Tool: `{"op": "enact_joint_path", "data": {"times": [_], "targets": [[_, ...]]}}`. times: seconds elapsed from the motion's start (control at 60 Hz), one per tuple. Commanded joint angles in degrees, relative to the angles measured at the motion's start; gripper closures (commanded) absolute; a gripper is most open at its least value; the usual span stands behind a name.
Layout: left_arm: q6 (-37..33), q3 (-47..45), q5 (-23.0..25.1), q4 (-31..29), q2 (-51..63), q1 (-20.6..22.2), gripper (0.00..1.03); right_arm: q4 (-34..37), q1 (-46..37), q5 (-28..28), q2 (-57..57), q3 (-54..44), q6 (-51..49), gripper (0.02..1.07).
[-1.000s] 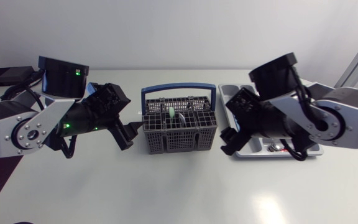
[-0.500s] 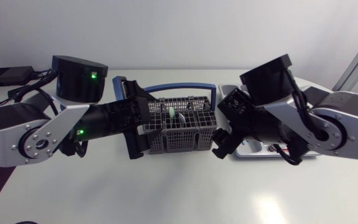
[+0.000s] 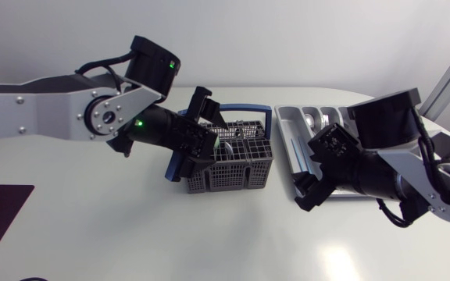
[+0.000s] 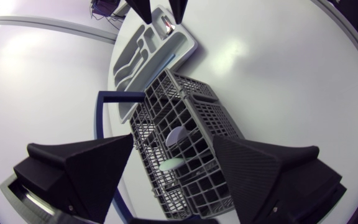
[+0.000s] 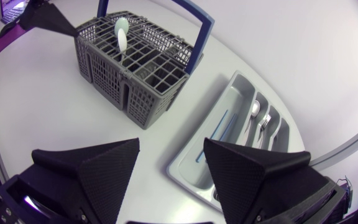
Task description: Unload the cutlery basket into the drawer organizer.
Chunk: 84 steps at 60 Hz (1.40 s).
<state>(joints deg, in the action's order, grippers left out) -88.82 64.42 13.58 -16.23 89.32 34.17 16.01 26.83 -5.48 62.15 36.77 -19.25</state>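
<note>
L gripper [image 4: 174, 142] hangs over the basket [image 4: 222, 118], fingers spread wide, nothing held. The basket sits right under it and a bit ahead. A pale spoon [image 4: 169, 163] (looks like one, bowl up) stands in a cell almost midway between the fingers. The organizer [image 4: 148, 43] lies beyond the basket, well ahead of this gripper.

R gripper [image 5: 171, 143] is also wide apart and empty. The organizer is just ahead of and below it, with some cutlery [image 5: 261, 121] already in the far slots. The basket is farther ahead.

Step in hand, as I read it: L goes for the spoon. Most of the unloading looks done; can't tell if more hides in the cells.

To do it well:
- Centre the stem between the fingers before dropping. It looks roughly centred now but needs a fine trim.
- Come down straight, tips clear of the grid walls. The cells are narrow and the fingers broad, so grab the part standing above the rim, not deep inside.
- Keep off the blue handle [image 4: 104, 106] beside the gripper.
- Clamp firmly, since a thin plastic stem may twist or slip.
- Lift vertically until clear of the rim. The basket prob. light, so a snag would drag or tip it.
- Keep R out of the way at the organizer.
</note>
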Motion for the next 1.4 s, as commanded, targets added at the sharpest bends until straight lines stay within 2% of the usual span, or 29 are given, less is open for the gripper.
{"op": "enact_joint_path", "data": {"times": [0.0,0.1,0.217,0.383,0.45,0.517,0.617,0.733,0.9,0.967,1.383], "targets": [[-6.11,4.31,-1.37,-2.14,3.49,1.60,0.17,-0.89,-1.17,0.73,-0.63,-2.76,-1.06,0.32],[-8.30,7.03,-2.77,-3.99,5.78,2.74,0.19,-1.24,-3.10,2.22,-1.51,-3.82,-1.59,0.32],[-9.62,11.95,-4.09,-8.29,9.38,3.36,0.27,-2.48,-4.42,2.57,-2.12,-5.13,-2.46,0.32],[-11.99,16.08,-5.50,-9.44,13.16,3.53,0.50,-2.48,-5.30,3.10,-3.35,-6.54,-3.08,0.32],[-12.87,17.75,-5.94,-11.72,14.39,3.53,0.61,-2.56,-5.74,3.28,-3.97,-7.07,-3.25,0.32],[-13.66,18.90,-7.17,-12.25,15.36,3.53,0.67,-2.48,-6.26,3.63,-4.49,-7.51,-3.87,0.32],[-14.19,20.04,-7.43,-12.95,16.41,3.36,0.70,-2.48,-7.23,3.98,-5.20,-7.86,-4.49,0.32],[-15.25,20.30,-8.93,-12.95,17.73,3.36,0.79,-2.48,-8.28,5.04,-5.64,-8.30,-4.92,0.32],[-16.13,20.48,-10.68,-12.95,18.44,3.27,0.84,-2.48,-8.99,5.39,-6.52,-9.18,-5.63,0.32],[-16.13,20.57,-11.12,-12.95,18.70,3.36,0.91,-2.48,-9.34,5.65,-6.60,-9.53,-5.80,0.32],[-15.42,21.53,-11.47,-12.86,17.82,3.97,1.00,-2.21,-10.39,6.53,-8.62,-10.76,-6.51,0.32]]}}
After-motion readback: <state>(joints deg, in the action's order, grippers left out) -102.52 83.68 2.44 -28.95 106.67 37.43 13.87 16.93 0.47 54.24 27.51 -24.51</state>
